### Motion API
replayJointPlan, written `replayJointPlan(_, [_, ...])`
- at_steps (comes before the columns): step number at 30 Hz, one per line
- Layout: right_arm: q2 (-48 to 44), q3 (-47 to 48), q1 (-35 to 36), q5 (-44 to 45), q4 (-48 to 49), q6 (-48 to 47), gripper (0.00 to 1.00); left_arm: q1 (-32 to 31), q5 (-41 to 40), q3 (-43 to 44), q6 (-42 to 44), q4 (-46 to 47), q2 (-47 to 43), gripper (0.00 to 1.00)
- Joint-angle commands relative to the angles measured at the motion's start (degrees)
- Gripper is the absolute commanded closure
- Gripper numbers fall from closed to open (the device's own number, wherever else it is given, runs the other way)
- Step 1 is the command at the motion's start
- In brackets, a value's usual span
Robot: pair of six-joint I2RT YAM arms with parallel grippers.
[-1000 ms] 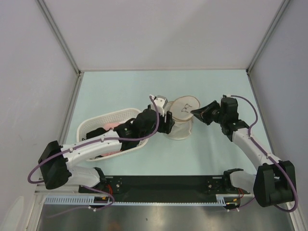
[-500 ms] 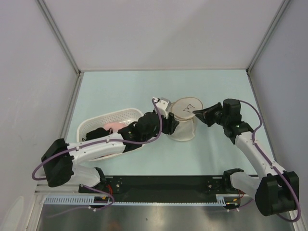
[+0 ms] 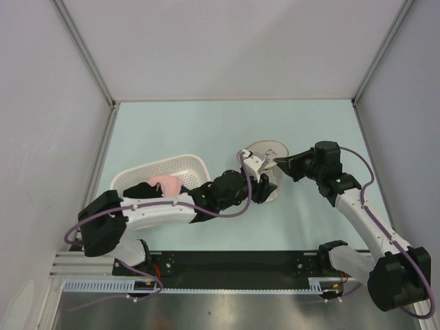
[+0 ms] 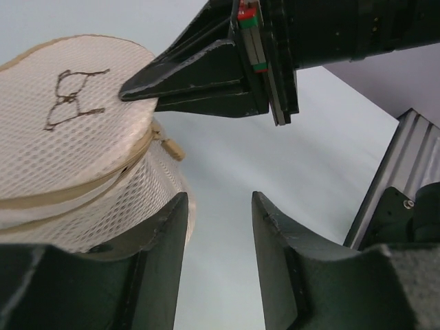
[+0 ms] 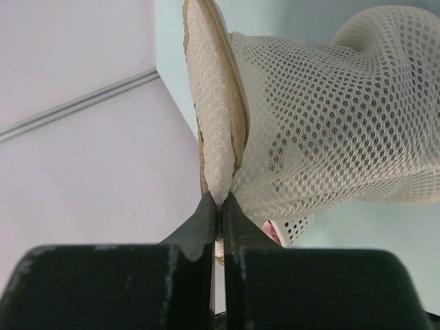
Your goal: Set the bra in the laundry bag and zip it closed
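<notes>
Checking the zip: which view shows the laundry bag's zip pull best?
Left wrist: the zip pull sticks out clear at the rim of the laundry bag. Right wrist shows only the rim pinched in the right hand; from the top it is too small.

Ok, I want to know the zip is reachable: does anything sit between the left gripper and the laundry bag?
Nothing visible does. The laundry bag lies right beside one finger of the left gripper, its tan zip tab just past that fingertip. The right gripper pinches the bag's rim farther round, out of the way.
</notes>
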Motion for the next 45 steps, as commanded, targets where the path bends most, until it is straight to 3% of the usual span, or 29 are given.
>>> replayJointPlan(1, [-0.68,3.27,1.71,3.50,0.28,3.69,1.00,-0.60,-0.06,4.67,3.26,5.13,6.11,0.55])
replayJointPlan(9, [-1.65,3.18,2.32,5.44,-1.03,3.61,1.00,-1.48,-11.99,9.78,1.24,2.76,10.35,0.66])
replayJointPlan(14, [-2.53,2.74,2.41,6.23,-1.47,3.17,1.00,-1.57,-15.61,11.79,0.18,0.49,10.96,0.65])
replayJointPlan(26, [-4.90,3.09,4.35,7.73,-2.61,3.52,1.00,-1.56,-20.88,17.77,1.15,-7.07,14.39,0.89])
replayJointPlan(28, [-5.60,3.09,4.78,7.81,-2.70,3.43,1.00,-1.39,-22.64,18.56,1.32,-8.66,14.48,0.99])
replayJointPlan(30, [-6.30,3.09,5.14,8.25,-3.32,2.91,1.00,-1.13,-23.88,19.01,1.85,-10.15,14.30,1.00])
replayJointPlan(36, [-9.12,0.90,4.09,8.17,-4.02,-2.36,1.00,1.15,-20.20,15.15,2.38,-13.32,9.83,1.00])
replayJointPlan(45, [-4.39,-0.34,-3.47,-6.74,3.53,-21.17,1.00,8.10,-5.79,3.81,3.17,-15.96,-0.89,1.00])
